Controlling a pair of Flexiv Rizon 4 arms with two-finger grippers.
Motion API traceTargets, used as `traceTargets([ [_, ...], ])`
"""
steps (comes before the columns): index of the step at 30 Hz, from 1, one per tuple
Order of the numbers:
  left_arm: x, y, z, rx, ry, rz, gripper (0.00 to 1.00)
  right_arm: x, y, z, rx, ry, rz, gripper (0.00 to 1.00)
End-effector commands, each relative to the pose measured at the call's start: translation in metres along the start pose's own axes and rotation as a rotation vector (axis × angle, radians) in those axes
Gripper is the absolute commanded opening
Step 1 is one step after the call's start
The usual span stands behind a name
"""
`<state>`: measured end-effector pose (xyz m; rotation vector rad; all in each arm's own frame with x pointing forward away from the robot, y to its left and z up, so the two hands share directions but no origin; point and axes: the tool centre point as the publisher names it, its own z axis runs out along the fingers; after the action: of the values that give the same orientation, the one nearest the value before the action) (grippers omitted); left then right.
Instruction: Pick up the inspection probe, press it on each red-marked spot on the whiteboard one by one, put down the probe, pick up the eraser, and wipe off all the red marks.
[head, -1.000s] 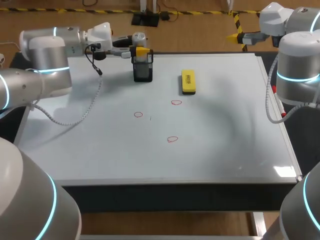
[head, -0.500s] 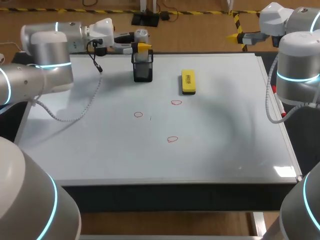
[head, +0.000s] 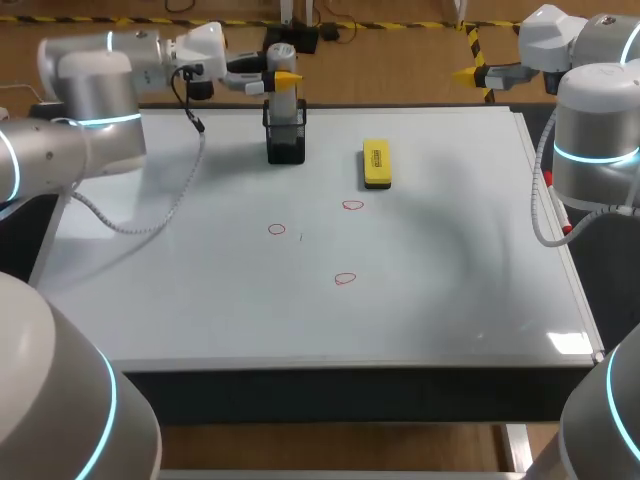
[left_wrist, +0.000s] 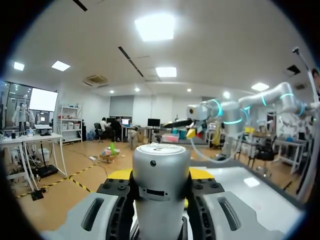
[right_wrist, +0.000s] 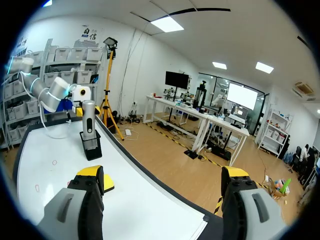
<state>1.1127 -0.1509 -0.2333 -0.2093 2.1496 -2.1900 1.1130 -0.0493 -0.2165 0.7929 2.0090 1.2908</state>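
Observation:
The inspection probe (head: 283, 98), a silver cylinder, stands upright with its lower end in the black holder (head: 286, 140) at the whiteboard's (head: 450, 290) far side. My left gripper (head: 280, 78) is shut on the probe's top. In the left wrist view the probe (left_wrist: 159, 190) fills the gap between the fingers of that gripper (left_wrist: 160, 175). The yellow eraser (head: 376, 163) lies right of the holder. Three red marks (head: 277, 229), (head: 352, 205), (head: 345, 279) sit mid-board. My right gripper (head: 468, 73) hangs open beyond the far right corner, and its own view shows that gripper (right_wrist: 162, 175) with nothing in it.
From the right wrist view the probe (right_wrist: 88, 117) and holder (right_wrist: 91, 148) stand far ahead of the fingers, the eraser (right_wrist: 108, 183) nearer. The board's front half holds nothing but the red marks.
My left gripper has risen, drawing the probe partly up out of the holder. The right arm has kept still.

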Motion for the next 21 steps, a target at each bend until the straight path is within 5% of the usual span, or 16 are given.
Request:
traceTargets([
  [1, 0.003, -0.011, -0.002, -0.008, -0.006, -0.004, 0.0, 0.0, 0.0, 0.0, 0.0, 0.001, 0.0, 1.0],
  [21, 0.002, -0.048, -0.005, 0.006, -0.023, -0.03, 0.0, 0.0, 0.0, 0.0, 0.0, 0.001, 0.0, 1.0],
])
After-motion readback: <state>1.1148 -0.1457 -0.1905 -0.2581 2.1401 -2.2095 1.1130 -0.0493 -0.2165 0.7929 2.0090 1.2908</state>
